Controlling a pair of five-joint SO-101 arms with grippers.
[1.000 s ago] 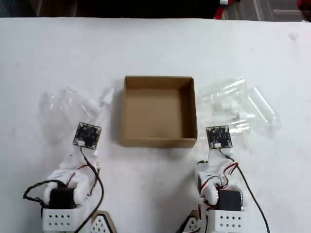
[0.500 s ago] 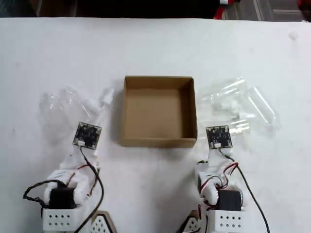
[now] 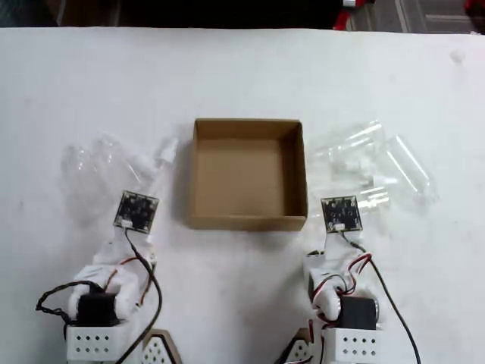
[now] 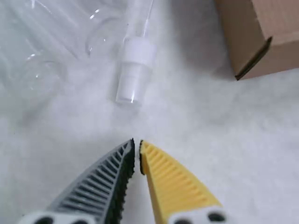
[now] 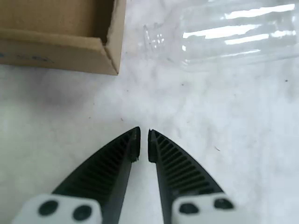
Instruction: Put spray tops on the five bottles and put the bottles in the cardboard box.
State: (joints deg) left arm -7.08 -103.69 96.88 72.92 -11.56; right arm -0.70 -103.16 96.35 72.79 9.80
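Observation:
An open cardboard box (image 3: 247, 174) sits mid-table, with nothing inside. To its left lie clear bottles (image 3: 91, 163) and a white spray top (image 3: 155, 159). More clear bottles (image 3: 379, 163) and spray parts lie to its right. My left gripper (image 4: 137, 145), grey and yellow, is shut on nothing just short of a white spray top (image 4: 133, 77) that lies on the cloth. My right gripper (image 5: 143, 140), black, is shut and empty near the box corner (image 5: 107, 51) and a lying clear bottle (image 5: 233, 32).
White cloth covers the table (image 3: 242, 68). Both arm bases stand at the near edge, left (image 3: 95, 326) and right (image 3: 345, 326). Open cloth stretches behind the box to the far edge.

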